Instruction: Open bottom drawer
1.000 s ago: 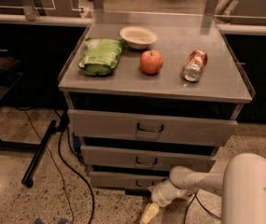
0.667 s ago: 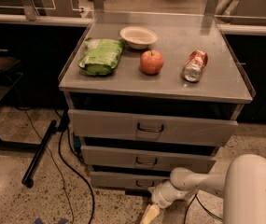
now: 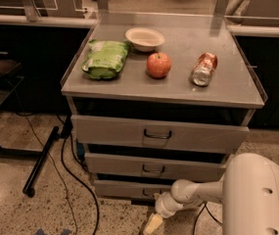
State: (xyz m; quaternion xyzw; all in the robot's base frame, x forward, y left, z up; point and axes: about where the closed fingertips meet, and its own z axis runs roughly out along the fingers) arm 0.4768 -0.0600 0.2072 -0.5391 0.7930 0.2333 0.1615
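The bottom drawer (image 3: 122, 189) is the lowest, narrowest grey front of three in the cabinet, near the floor. Its small dark handle (image 3: 149, 194) shows just left of my wrist. My gripper (image 3: 153, 223) hangs at the end of the white arm (image 3: 197, 192), just below and in front of that drawer's handle, close to the floor. A pale finger (image 3: 152, 224) points down and left. The middle drawer (image 3: 153, 168) and top drawer (image 3: 158, 133) sit above it.
On the cabinet top (image 3: 227, 89) lie a green chip bag (image 3: 104, 58), a white bowl (image 3: 145, 38), a red apple (image 3: 158, 64) and a soda can (image 3: 204, 68). Black cables (image 3: 78, 180) and a dark bar (image 3: 42, 160) lie on the floor at left.
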